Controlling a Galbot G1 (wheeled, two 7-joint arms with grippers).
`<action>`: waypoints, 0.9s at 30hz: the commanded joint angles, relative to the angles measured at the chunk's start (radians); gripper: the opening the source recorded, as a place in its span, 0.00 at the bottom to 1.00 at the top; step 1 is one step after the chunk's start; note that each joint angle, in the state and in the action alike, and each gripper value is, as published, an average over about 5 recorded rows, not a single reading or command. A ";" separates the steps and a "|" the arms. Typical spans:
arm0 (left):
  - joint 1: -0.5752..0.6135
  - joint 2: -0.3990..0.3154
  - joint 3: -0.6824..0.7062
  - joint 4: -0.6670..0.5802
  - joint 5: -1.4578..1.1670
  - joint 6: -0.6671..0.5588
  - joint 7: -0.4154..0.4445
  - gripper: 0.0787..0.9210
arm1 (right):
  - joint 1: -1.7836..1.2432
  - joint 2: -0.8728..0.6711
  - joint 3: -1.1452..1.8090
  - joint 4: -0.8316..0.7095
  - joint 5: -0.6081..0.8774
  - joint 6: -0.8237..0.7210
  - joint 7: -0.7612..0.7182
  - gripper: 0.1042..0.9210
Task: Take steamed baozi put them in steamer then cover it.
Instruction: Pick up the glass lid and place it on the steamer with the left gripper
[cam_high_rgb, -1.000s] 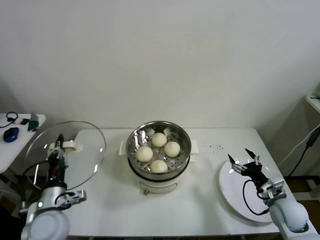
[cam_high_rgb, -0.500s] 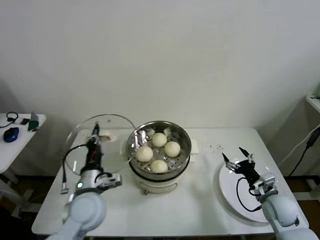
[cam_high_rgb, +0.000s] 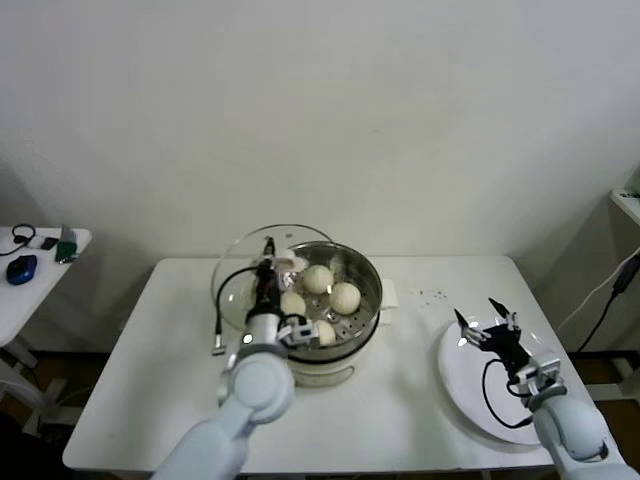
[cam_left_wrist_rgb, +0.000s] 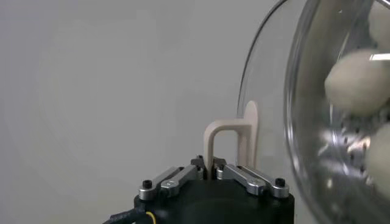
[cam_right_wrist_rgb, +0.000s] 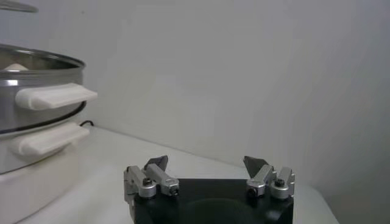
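The steel steamer (cam_high_rgb: 366, 290) stands on its cream-white pot base at the table's middle. It holds several baozi, one at the back (cam_high_rgb: 318, 279) and one to the right (cam_high_rgb: 345, 297). My left gripper (cam_high_rgb: 270, 256) is shut on the cream-white bar handle (cam_high_rgb: 285, 262) of the glass cover (cam_high_rgb: 234, 285). It holds the cover about level over the steamer's left rim. The left wrist view shows the gripper (cam_left_wrist_rgb: 208, 167) pinching the handle (cam_left_wrist_rgb: 234, 137), with the cover's glass (cam_left_wrist_rgb: 274, 91) and a baozi (cam_left_wrist_rgb: 356, 82) behind it. My right gripper (cam_high_rgb: 487, 322) is open and empty over the plate; it also shows in the right wrist view (cam_right_wrist_rgb: 207, 164).
A flat white plate (cam_high_rgb: 470, 395) lies at the table's right end under the right gripper. The steamer's side handle (cam_right_wrist_rgb: 55, 96) shows in the right wrist view. A small side table at far left holds a blue mouse (cam_high_rgb: 22, 268). A wall stands close behind.
My left arm has carried the cover from the table's left end rightwards to the steamer's left rim. The right gripper has stayed over the plate.
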 joint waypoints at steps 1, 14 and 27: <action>-0.078 -0.143 0.111 0.126 0.028 0.048 0.013 0.08 | -0.033 0.004 0.040 0.000 -0.011 0.008 -0.018 0.88; -0.070 -0.125 0.114 0.146 0.045 0.033 0.016 0.08 | -0.034 0.010 0.045 -0.004 -0.016 0.012 -0.018 0.88; -0.064 -0.112 0.120 0.155 0.051 0.027 0.023 0.08 | -0.027 0.012 0.043 -0.009 -0.019 0.014 -0.020 0.88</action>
